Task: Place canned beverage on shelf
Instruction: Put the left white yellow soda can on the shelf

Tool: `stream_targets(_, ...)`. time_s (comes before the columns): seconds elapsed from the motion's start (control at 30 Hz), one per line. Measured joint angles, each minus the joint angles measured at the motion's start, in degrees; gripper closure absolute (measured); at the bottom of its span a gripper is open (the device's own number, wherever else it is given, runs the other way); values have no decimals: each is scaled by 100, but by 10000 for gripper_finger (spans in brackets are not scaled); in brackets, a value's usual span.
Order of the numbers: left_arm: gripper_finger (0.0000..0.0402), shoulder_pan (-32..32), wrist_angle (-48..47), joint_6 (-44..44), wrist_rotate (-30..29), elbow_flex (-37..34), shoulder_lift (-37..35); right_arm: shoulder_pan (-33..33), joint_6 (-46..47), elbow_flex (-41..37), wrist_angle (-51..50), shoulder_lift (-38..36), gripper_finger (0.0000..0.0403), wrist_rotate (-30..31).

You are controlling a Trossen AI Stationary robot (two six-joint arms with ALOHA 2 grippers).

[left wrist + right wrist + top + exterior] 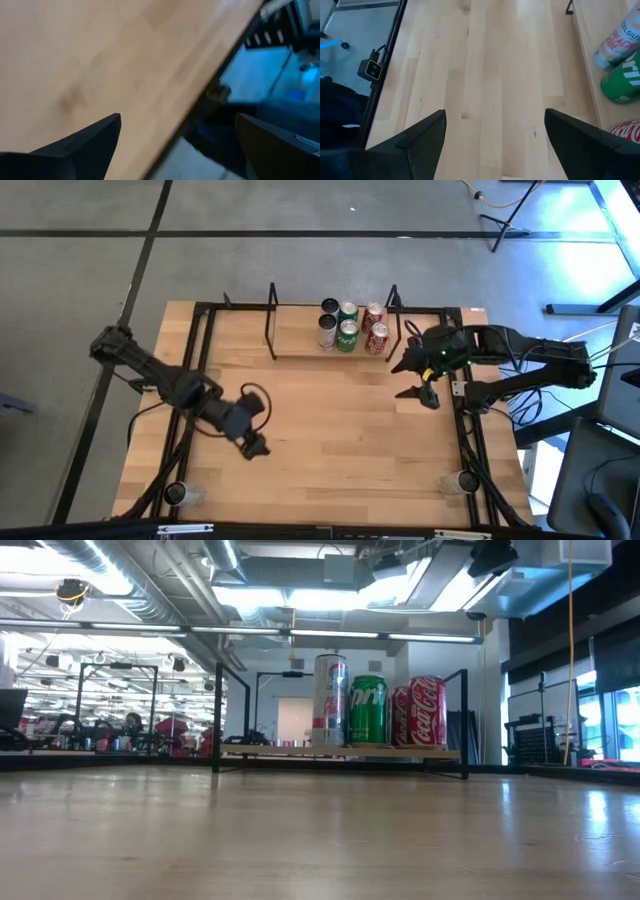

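Wooden table [320, 450], bare across its middle. Left gripper [256, 444] near the front edge, fingers wide, empty. Shelf [300, 340] at the back edge held six cans [350, 326]. Right gripper [415, 380] just beside it, fingers wide, empty; a careless swing might topple cans. The low view showed them upright.

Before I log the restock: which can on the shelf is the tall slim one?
The silver-white can at the left end of the row in the low view. It rises above the green can and red cans beside it.
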Motion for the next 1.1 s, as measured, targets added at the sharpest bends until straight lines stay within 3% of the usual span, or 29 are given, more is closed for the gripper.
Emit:
stream_targets(0.23,21,-821,-487,-1148,405,4,0,133,33,0,1,0,81,70)
stream_targets(0.47,21,-1576,-1011,-2011,1205,4,-13,127,143,0,3,0,81,70)
stream_targets(0.73,21,-2534,-1420,-3163,1423,4,-241,127,315,0,7,0,81,256)
stream_targets(0.9,21,-3022,-1402,-3546,1521,4,-154,127,321,0,13,0,81,296)
stream_targets(1.1,21,-3302,-1427,-3371,1464,4,48,127,329,0,31,0,81,635)
